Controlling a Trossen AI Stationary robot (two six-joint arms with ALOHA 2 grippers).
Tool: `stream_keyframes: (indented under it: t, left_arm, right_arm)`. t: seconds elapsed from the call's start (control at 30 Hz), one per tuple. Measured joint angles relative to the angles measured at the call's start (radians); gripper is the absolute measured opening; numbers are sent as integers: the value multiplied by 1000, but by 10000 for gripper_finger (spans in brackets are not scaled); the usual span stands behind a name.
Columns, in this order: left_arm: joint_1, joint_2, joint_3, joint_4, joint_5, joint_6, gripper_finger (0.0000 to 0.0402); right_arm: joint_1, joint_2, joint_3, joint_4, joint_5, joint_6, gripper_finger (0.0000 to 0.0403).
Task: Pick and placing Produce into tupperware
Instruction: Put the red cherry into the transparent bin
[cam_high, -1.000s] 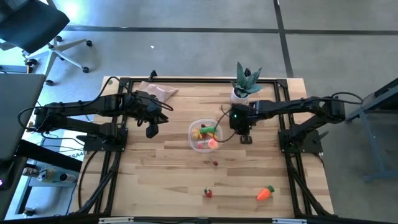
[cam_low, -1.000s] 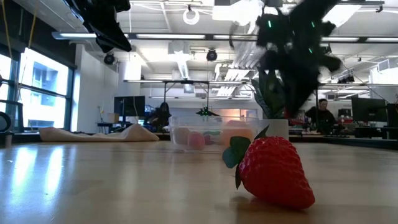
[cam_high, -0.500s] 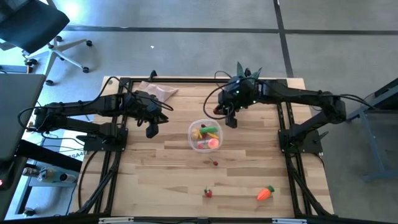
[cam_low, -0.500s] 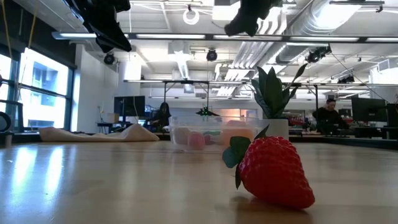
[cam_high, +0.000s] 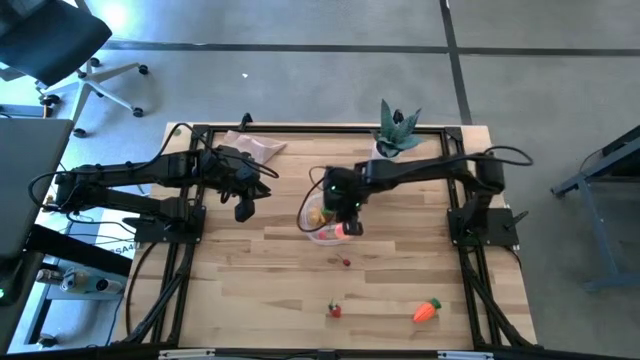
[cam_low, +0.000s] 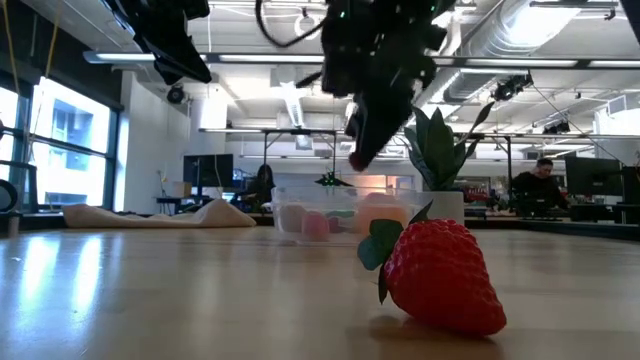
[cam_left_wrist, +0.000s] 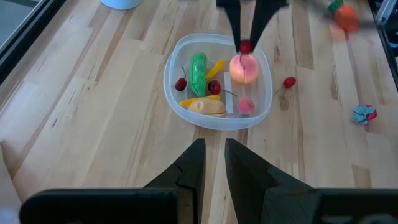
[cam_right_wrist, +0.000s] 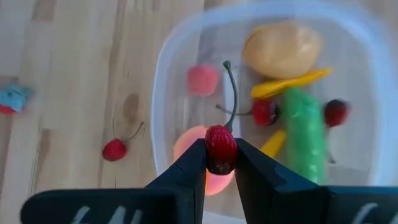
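Red cherry pinched in the right gripper above the clear tupperware.

Its fingers clamp the cherry, whose stem points away from them, directly over the container near the middle of the wooden desk. Inside lie a green pepper, a tan piece, yellow slivers, two more cherries, a pink piece and an orange-pink ball. A loose cherry lies on the desk just beside the tupperware; the strawberry and carrot sit well apart near the front edge. The left gripper hovers to the left of the container, fingers nearly together, empty.
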Motion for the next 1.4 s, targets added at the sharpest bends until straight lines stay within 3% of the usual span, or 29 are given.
stream_keyframes:
  t: [0.4,1.4]
  left_arm:
    - [0,0,0,0,0,0,51]
    - [0,0,0,0,0,0,51]
  right_arm:
    - [1,120,0,35,29,-50,61]
    - [-35,112,0,61,43,-42,103]
